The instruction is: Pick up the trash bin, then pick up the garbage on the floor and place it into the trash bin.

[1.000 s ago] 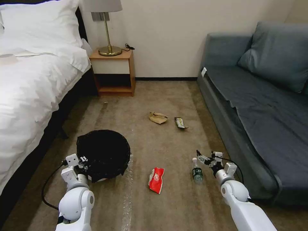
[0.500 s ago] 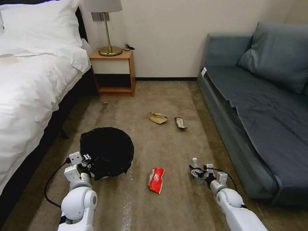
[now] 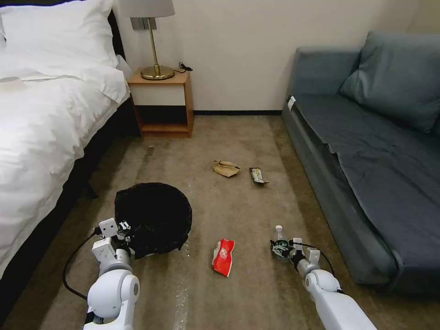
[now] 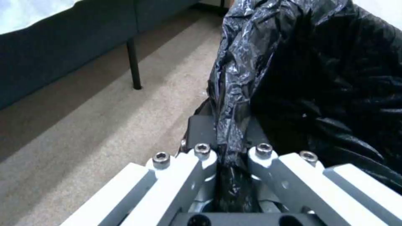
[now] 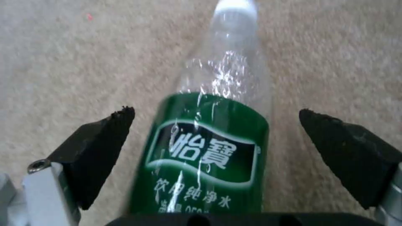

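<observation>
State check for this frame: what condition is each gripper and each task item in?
left gripper: shut on the bin's bag rim
trash bin: upright, bag-lined
right gripper: open, jaws straddling the bottle
bottle: capped, lying on carpet
red packet: on carpet
tan paper: crumpled
snack wrapper: on carpet

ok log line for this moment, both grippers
left gripper: shut on trash bin rim | right gripper: open, straddling bottle on floor

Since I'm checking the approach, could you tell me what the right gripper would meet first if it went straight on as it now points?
The clear bottle with the green label: it already lies between the open pads of the right gripper, apparently untouched. Beyond its cap is bare carpet.
</observation>
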Controlling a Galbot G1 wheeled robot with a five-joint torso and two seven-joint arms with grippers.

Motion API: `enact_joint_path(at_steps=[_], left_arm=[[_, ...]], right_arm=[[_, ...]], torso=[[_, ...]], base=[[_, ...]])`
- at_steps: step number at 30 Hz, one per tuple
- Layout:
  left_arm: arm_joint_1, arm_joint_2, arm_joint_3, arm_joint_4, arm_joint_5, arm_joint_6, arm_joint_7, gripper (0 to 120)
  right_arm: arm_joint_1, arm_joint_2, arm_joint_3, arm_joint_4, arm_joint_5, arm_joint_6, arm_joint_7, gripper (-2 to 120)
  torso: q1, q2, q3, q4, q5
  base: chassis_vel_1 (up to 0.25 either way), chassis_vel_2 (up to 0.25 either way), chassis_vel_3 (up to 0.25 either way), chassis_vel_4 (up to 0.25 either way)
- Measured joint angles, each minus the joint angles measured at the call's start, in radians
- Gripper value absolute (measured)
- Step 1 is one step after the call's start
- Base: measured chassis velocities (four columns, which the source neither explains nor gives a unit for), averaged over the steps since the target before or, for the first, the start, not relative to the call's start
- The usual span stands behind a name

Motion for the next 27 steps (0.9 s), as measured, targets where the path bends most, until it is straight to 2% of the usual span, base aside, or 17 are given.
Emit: enact_joint_path(at_steps=[7,9,10,12,13,15,16,17,18,20,21,23,27], left_arm=[[0.000,0.000,0.001,-0.007,0.000,0.000,0.000,3],[-0.001,0.000,0.002,-0.010,0.000,0.000,-0.001,3],[-0.001,0.000,0.002,-0.010,0.000,0.000,-0.001,3],[-0.002,0.001,0.003,-0.010,0.000,0.001,-0.001,3],[-0.002,0.001,0.003,-0.010,0.000,0.001,-0.001,3],[-0.003,0.001,0.004,-0.010,-0.001,0.001,-0.002,3],[-0.003,0.001,0.004,-0.010,-0.001,0.001,-0.002,3],[-0.003,0.001,0.004,-0.010,-0.002,0.001,-0.002,3],[-0.003,0.001,0.004,-0.010,-0.002,0.001,-0.002,3],[-0.003,0.002,0.004,-0.010,-0.002,0.001,-0.002,3],[-0.003,0.002,0.004,-0.010,-0.002,0.001,-0.002,3],[-0.003,0.004,0.002,-0.010,-0.003,0.001,-0.002,3],[-0.005,0.004,0.002,-0.010,-0.004,0.001,-0.002,3]], right_arm=[[0.001,0.010,0.007,-0.032,-0.024,0.039,-0.010,98],[0.001,0.016,0.011,-0.036,-0.030,0.051,-0.010,89],[0.001,0.016,0.011,-0.036,-0.030,0.051,-0.010,89],[-0.003,0.016,0.012,-0.024,-0.032,0.051,-0.006,77],[-0.003,0.016,0.012,-0.024,-0.032,0.051,-0.006,77],[-0.006,0.017,0.015,-0.016,-0.033,0.050,0.001,67],[-0.006,0.017,0.015,-0.016,-0.033,0.050,0.001,67],[-0.007,0.017,0.016,-0.013,-0.034,0.050,0.003,61],[-0.007,0.017,0.016,-0.013,-0.034,0.050,0.003,61],[-0.011,0.017,0.020,-0.010,-0.038,0.053,0.006,51],[-0.011,0.017,0.020,-0.010,-0.038,0.053,0.006,51],[-0.014,0.017,0.024,-0.010,-0.041,0.062,0.008,39],[-0.016,0.018,0.028,-0.010,-0.040,0.069,0.011,33]], torso=[[0.000,0.000,0.000,0.0000,-0.0004],[0.000,0.000,0.000,0.0001,-0.0002],[0.000,0.000,0.000,0.0001,-0.0002],[0.000,0.000,0.000,0.0001,0.0001],[0.000,0.000,0.000,0.0001,0.0001],[0.000,0.000,0.000,0.0001,0.0001],[0.000,0.000,0.000,0.0001,0.0001],[0.000,0.000,0.000,0.0002,0.0002],[0.000,0.000,0.000,0.0002,0.0002],[0.000,0.000,0.000,0.0001,0.0001],[0.000,0.000,0.000,0.0001,0.0001],[0.000,0.000,0.000,0.0002,0.0001],[0.000,0.000,0.000,0.0002,0.0001]], base=[[0.000,0.000,0.000,0.000],[0.000,0.000,0.000,0.000],[0.000,0.000,0.000,0.000],[0.000,0.000,0.000,0.000],[0.000,0.000,0.000,0.000],[0.000,0.000,0.000,0.000],[0.000,0.000,0.000,0.000],[0.000,0.000,0.000,0.000],[0.000,0.000,0.000,0.000],[0.000,0.000,0.000,0.000],[0.000,0.000,0.000,0.000],[0.000,0.000,0.000,0.000],[0.000,0.000,0.000,0.000]])
